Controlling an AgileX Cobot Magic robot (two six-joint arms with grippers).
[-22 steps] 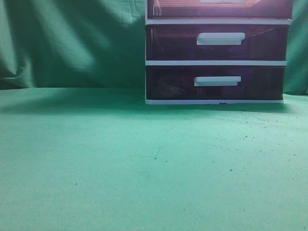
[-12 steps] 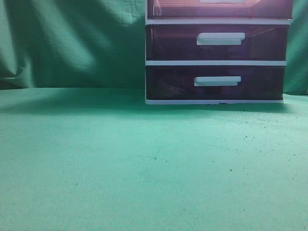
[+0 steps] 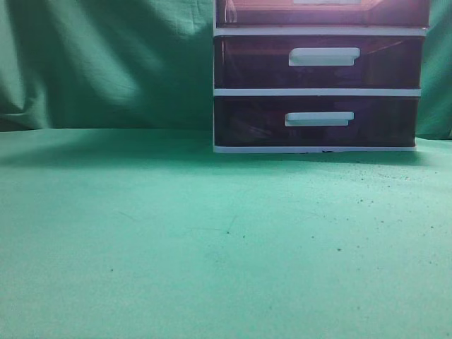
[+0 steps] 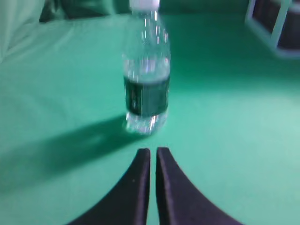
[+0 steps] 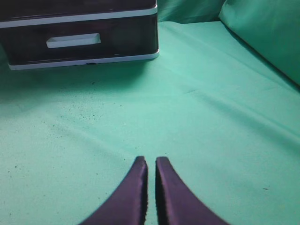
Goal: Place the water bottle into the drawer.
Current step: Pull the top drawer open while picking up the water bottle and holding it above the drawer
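Bottle [image 4: 146, 79] stands upright on the green cloth [image 4: 225, 117], long axis vertical, white cap up, dark label round its middle, clear of everything. Left gripper [image 4: 153, 157] sits just short of it, jaws nearly touching, holding nothing. Right gripper [image 5: 151, 166] likewise narrow and empty, aimed at the far cabinet [image 5: 84, 37]. Top drawer [image 3: 321, 13] closed, contents unreadable through dark plastic. Exterior view unchanged from earlier.

Ahead of the black left end effector [image 4: 153, 152] stands a clear bottle [image 4: 146, 70] with a white cap [image 4: 144, 4] and a dark green label [image 4: 146, 97]. The counter [image 3: 212, 240] is green, flecked with dark specks. Beyond the black right end effector [image 5: 151, 164], the dark brown-purple drawers [image 3: 318, 116] have white handles [image 3: 319, 119] and a white frame [image 3: 318, 92].
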